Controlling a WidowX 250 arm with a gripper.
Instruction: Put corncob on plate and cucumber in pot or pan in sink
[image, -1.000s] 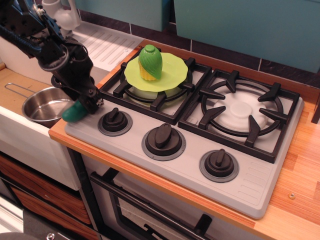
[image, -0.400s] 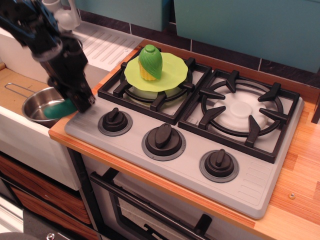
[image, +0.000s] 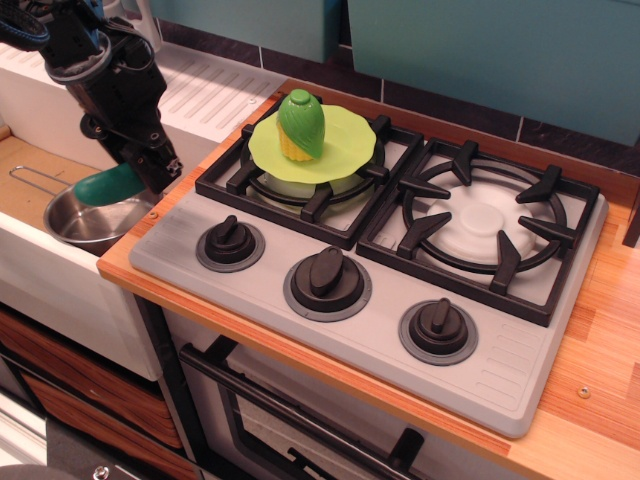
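Observation:
The corncob, yellow kernels wrapped in bright green husk, stands on the lime-green plate, which lies on the rear left burner. My gripper is shut on the dark teal-green cucumber and holds it tilted just above the right rim of the steel pan. The pan sits in the sink at the left, its wire handle pointing left. The ribbed white draining board lies behind the gripper.
A grey hob with three black knobs and two black burner grates fills the middle. The wooden counter edge runs between the pan and the hob. An oven door with a handle is below.
My gripper has moved left and up with the cucumber, from the hob's front left corner to above the pan's right rim. The corncob and the plate have not moved.

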